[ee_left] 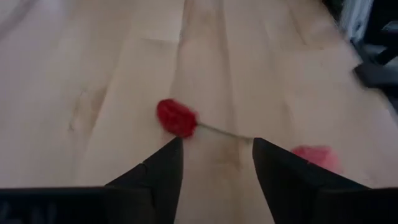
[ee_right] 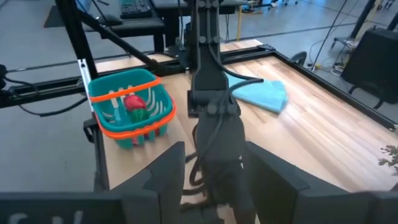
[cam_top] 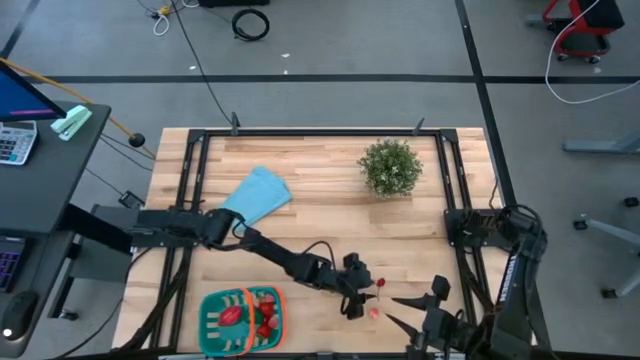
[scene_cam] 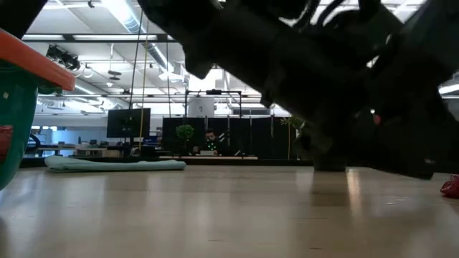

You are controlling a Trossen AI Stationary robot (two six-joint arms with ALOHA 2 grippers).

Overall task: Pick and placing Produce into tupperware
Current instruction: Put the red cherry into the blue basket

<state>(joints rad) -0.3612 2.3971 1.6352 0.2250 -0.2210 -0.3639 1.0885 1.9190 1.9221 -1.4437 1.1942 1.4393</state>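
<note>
Presently the left gripper [ee_left: 214,171] hangs low over the counter [cam_top: 330,215] with its fingers [ee_left: 155,174] partly open and nothing between them; a red cherry [ee_left: 176,117] on a thin stem lies just ahead of the gap, and a pink piece [ee_left: 316,157] lies just beside it toward the right arm. In the high view this puts the left gripper [cam_top: 355,295] at about 5 o'clock on the counter, touching distance from the 2 loose pieces. The cherry is small and round, so I judge that a closing finger could nudge it aside, or catch only the stem and let the fruit swing or drop on the way over. The right gripper [ee_right: 214,180], also open and empty, waits close by at 5 o'clock, and the 2 arms could foul each other if either moves carelessly. Well apart at 7 o'clock stands the tupperware [cam_top: 242,320], already holding several red pieces. Farther out on the pale wood planks, a light blue cloth [cam_top: 257,195] lies at 10 o'clock and a potted plant [cam_top: 390,166] at 1 o'clock. Beyond, grey floor carries cables, and the low view shows a lit room with monitors.
</note>
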